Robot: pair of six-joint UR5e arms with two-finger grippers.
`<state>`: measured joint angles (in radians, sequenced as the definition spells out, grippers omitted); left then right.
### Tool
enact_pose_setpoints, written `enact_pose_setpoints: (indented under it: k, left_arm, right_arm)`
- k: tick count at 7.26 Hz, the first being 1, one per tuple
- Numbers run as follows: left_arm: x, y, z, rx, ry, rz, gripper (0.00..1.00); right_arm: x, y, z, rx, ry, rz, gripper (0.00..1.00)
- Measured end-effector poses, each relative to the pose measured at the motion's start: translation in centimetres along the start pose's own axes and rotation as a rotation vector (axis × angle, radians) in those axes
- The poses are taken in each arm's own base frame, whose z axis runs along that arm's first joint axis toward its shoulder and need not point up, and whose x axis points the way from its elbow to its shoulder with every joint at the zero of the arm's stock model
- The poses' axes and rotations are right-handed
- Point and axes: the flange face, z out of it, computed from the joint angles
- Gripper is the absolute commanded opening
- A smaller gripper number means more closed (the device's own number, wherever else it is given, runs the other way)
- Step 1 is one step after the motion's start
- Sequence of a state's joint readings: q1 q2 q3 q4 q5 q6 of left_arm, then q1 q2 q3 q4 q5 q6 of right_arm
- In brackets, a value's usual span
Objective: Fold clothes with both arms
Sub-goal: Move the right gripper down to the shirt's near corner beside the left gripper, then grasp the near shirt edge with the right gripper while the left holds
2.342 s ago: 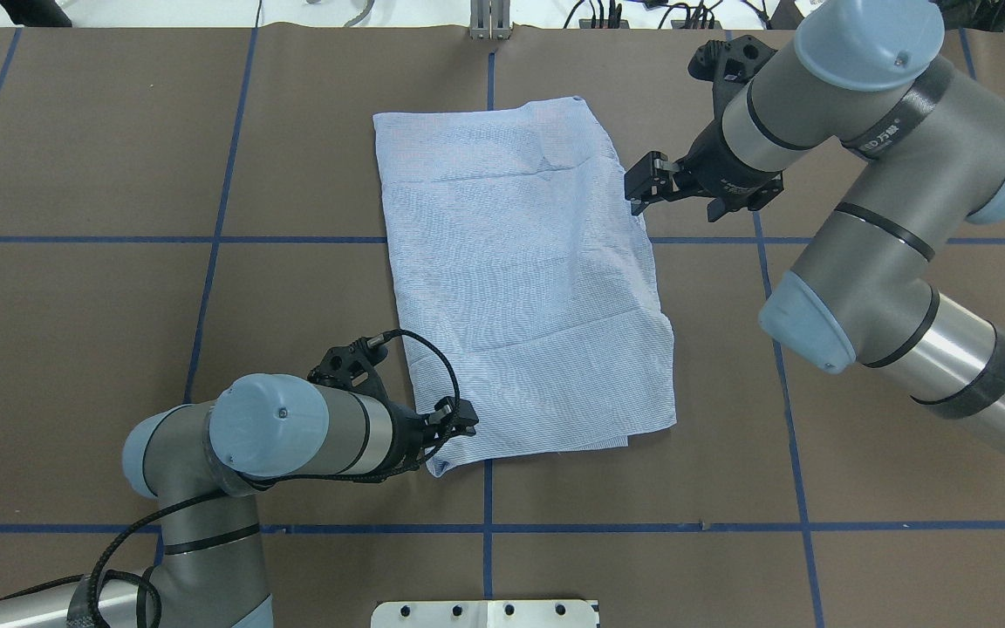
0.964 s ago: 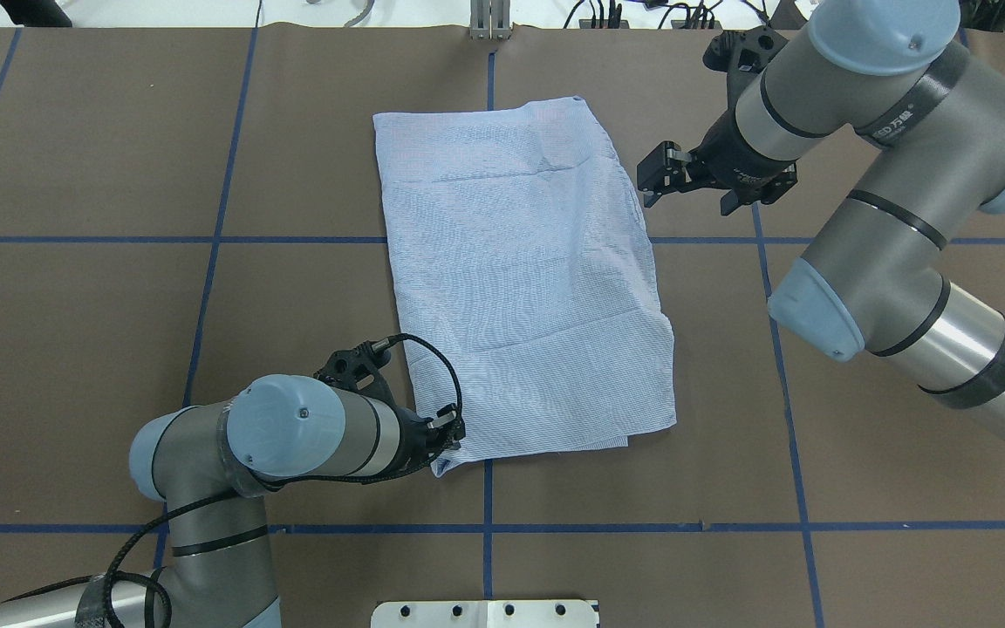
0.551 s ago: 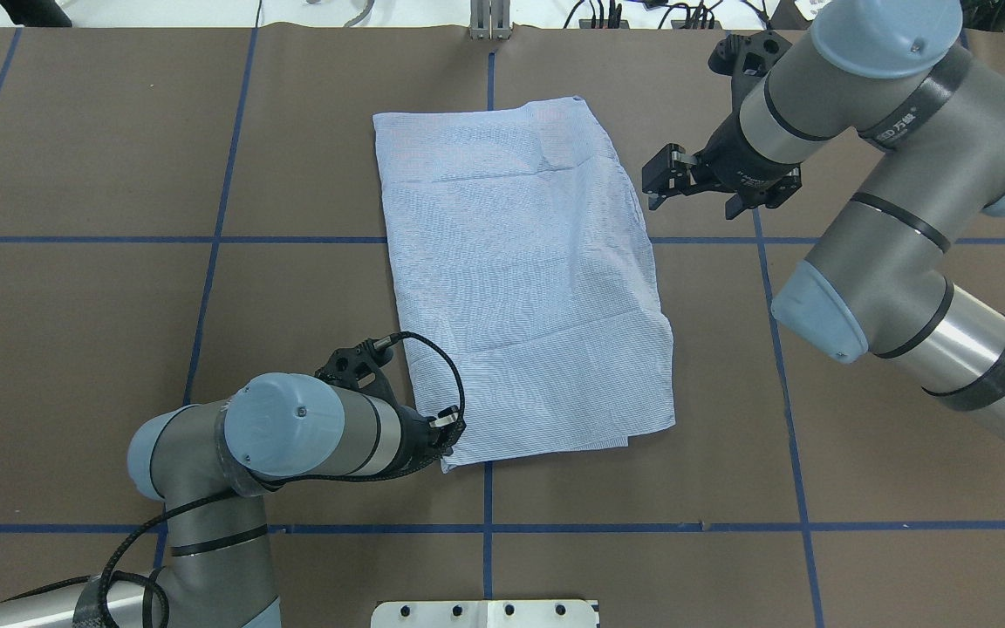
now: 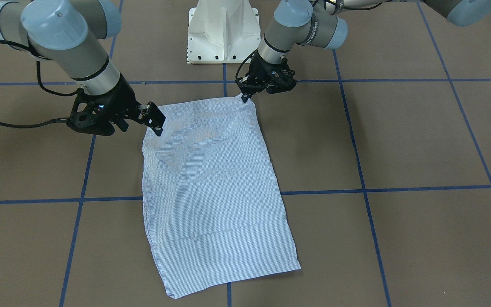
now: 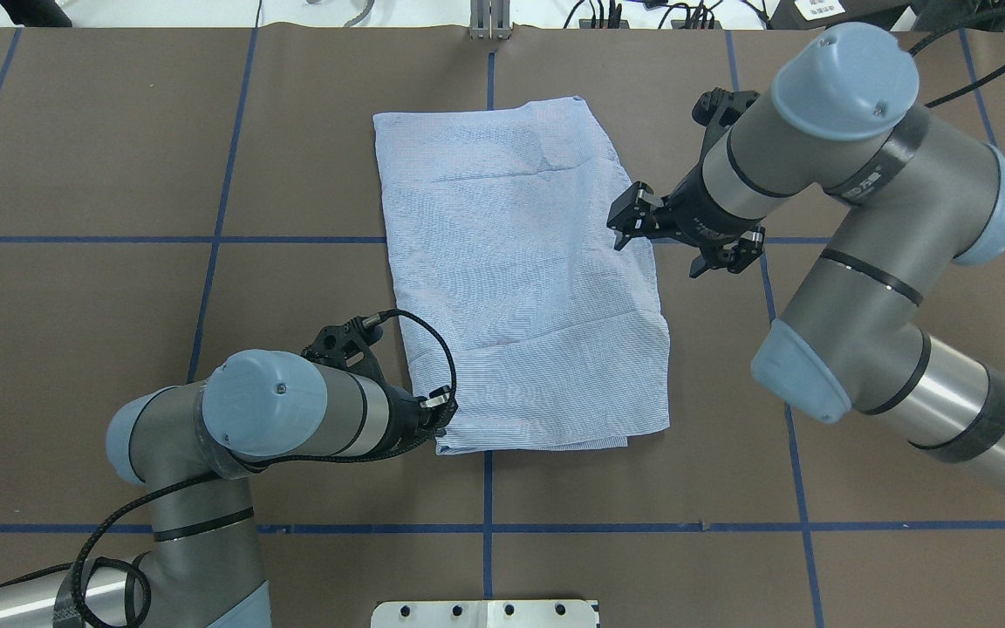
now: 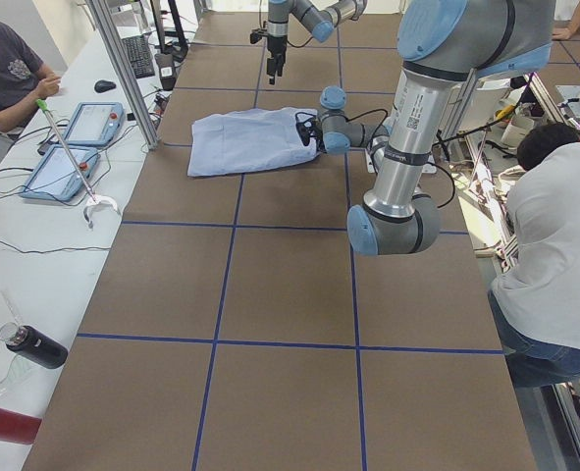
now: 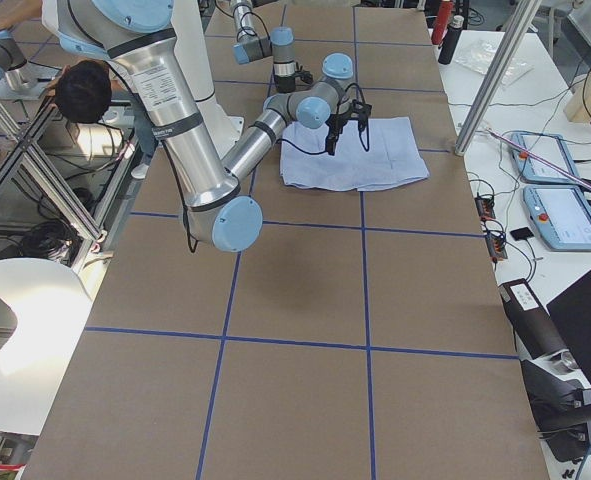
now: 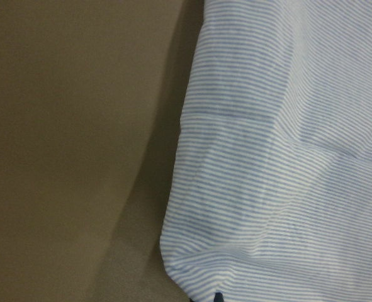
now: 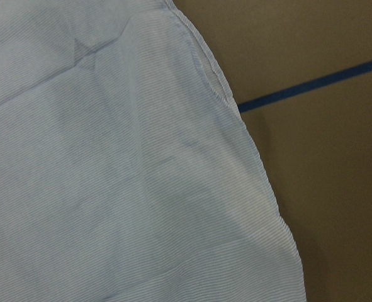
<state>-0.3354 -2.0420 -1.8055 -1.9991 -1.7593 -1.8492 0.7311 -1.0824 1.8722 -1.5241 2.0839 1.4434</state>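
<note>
1. Overhead exterior view: the left gripper (image 5: pixel 443 419) is pinched shut on the corner of the shirt (image 5: pixel 520 279) nearest the pedestal base (image 5: pixel 485 613).
2. The right gripper (image 5: pixel 623 222), jaws apart and empty, hovers over the shirt's side edge, farther from the pedestal base.
3. The shirt lies flat beyond the pedestal base.
4. Likely step: securing the second grasp. Next, descend, close, then lift together.
5. One shirt, two grippers.

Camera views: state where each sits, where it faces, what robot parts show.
Front-facing: across the table, facing the robot, down on the light blue striped shirt; left tool, right tool, white pedestal base.
Overhead: behind robot, forward and down; left arm, right arm.
Exterior left: robot's left table end; left arm nearest.
Exterior right: opposite end; right arm nearest.
Left wrist: over shirt corner; no arm.
Right wrist: over shirt edge; no arm.
All share the shirt.
</note>
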Motion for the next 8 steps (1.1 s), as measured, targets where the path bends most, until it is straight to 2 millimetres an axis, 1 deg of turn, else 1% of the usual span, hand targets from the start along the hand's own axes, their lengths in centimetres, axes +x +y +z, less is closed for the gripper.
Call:
enact_pose_setpoints:
  k: [1, 2, 3, 4, 5, 6, 8]
  left_arm:
    - [0.2, -0.1, -0.2, 0.002, 0.002, 0.0, 0.0]
    - [0.4, -0.1, -0.3, 0.003, 0.004, 0.001, 0.0]
    - [0.5, -0.1, -0.4, 0.003, 0.006, 0.001, 0.0]
    - [0.6, -0.1, -0.4, 0.002, 0.007, 0.001, 0.0]
    - [0.6, 0.0, -0.4, 0.002, 0.008, 0.002, 0.0]
    - [0.6, 0.0, -0.4, 0.001, 0.008, 0.002, 0.0]
    - [0.6, 0.0, -0.4, 0.003, 0.007, 0.002, 0.0]
  right_arm:
    - [-0.6, 2.7, 2.2, 0.011, 0.022, 0.058, 1.0]
    - [-0.8, 5.4, 4.7, 0.033, 0.052, 0.087, 1.0]
    - [-0.4, 7.7, 6.9, 0.041, 0.083, 0.117, 1.0]
    - [0.0, 9.6, 8.5, 0.037, 0.105, 0.163, 1.0]
    - [0.2, 10.9, 9.5, 0.035, 0.118, 0.206, 1.0]
    - [0.5, 11.6, 10.1, 0.043, 0.126, 0.238, 1.0]
    - [1.3, 12.0, 11.1, 0.057, 0.141, 0.275, 1.0]
